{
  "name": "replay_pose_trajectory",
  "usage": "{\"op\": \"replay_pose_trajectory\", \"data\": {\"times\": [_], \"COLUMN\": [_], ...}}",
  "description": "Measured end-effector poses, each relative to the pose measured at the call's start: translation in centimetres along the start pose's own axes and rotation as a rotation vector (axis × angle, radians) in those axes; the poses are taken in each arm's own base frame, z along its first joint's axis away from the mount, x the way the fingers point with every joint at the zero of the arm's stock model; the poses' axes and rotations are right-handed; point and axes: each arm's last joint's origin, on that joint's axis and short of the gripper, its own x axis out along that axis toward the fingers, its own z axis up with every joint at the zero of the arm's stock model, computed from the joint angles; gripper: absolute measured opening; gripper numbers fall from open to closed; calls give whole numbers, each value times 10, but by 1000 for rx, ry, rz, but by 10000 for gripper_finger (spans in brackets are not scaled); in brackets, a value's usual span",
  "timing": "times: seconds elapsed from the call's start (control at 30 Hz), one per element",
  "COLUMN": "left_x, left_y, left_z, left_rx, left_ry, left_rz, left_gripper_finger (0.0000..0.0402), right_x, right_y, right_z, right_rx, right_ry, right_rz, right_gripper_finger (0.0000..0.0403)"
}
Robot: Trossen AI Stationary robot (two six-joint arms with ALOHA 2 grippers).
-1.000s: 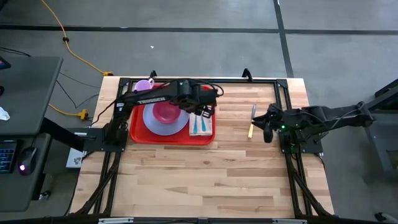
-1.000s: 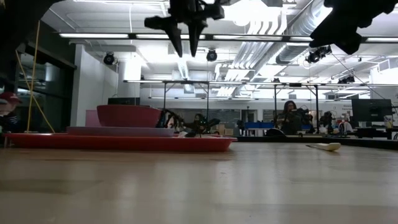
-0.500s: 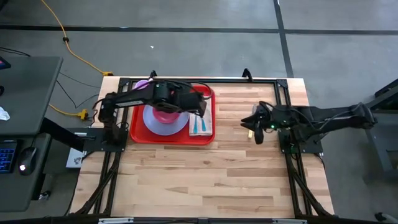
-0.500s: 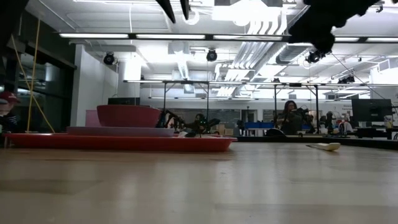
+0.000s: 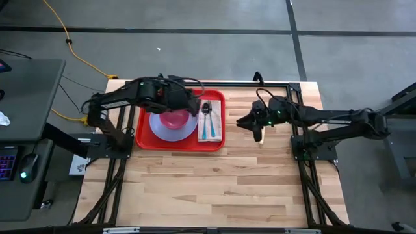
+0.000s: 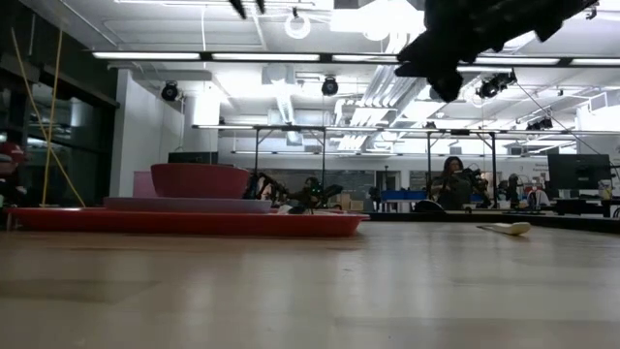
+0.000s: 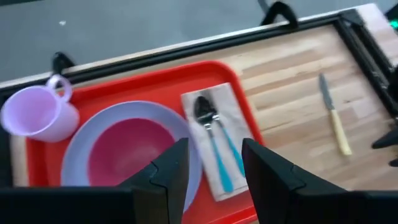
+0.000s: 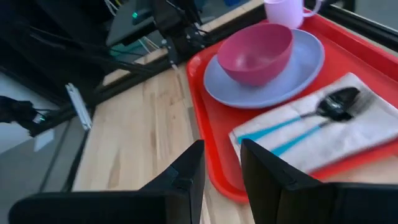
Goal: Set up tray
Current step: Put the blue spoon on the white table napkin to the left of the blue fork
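The red tray (image 5: 146, 133) lies flat on the table's far left part. On it rest a lavender plate (image 5: 170, 130) with a pink bowl (image 5: 174, 119), a lavender mug (image 7: 37, 113), and a white napkin (image 5: 216, 132) carrying a teal-handled spoon (image 7: 210, 127) and fork. A yellow-handled knife (image 7: 333, 115) lies flat on the wood right of the tray. My left gripper (image 7: 214, 168) hovers open above the bowl and napkin. My right gripper (image 8: 222, 168), open, hangs in the air between tray and knife (image 5: 261, 134), pointing toward the tray.
Black frame rails (image 5: 273, 84) run along the table's far edge and both sides. The near half of the wooden table (image 5: 214, 188) is bare wood. In the low view, people sit at desks far behind the table.
My left gripper has drawn back from over the napkin toward the table's left and risen, nearly out of the low view. My right gripper has travelled toward the table's left, passing over the knife toward the tray. The tray's things and the knife have stayed put.
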Motion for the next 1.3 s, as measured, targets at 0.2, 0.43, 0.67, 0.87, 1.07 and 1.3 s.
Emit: {"op": "replay_pose_trajectory", "data": {"times": [0.2,0.43,0.67,0.87,1.07,1.3], "left_x": [-3,-1,2,7,13,12], "left_y": [41,83,116,138,149,154], "left_z": [-15,-35,-52,-67,-77,-78], "left_rx": [-72,-156,-210,-244,-262,-260], "left_ry": [2,12,1,13,22,17], "left_rz": [60,87,51,-8,-44,-52], "left_gripper_finger": [179,179,179,179,179,179], "right_x": [21,57,98,124,137,153], "right_y": [-9,-8,-16,-41,-81,-120], "right_z": [17,53,66,61,57,48], "right_rx": [-21,-115,-133,-85,-28,55], "right_ry": [-4,28,183,278,283,268], "right_rz": [16,5,-76,-135,-204,-181], "right_gripper_finger": [82,82,82,82,82,82]}}
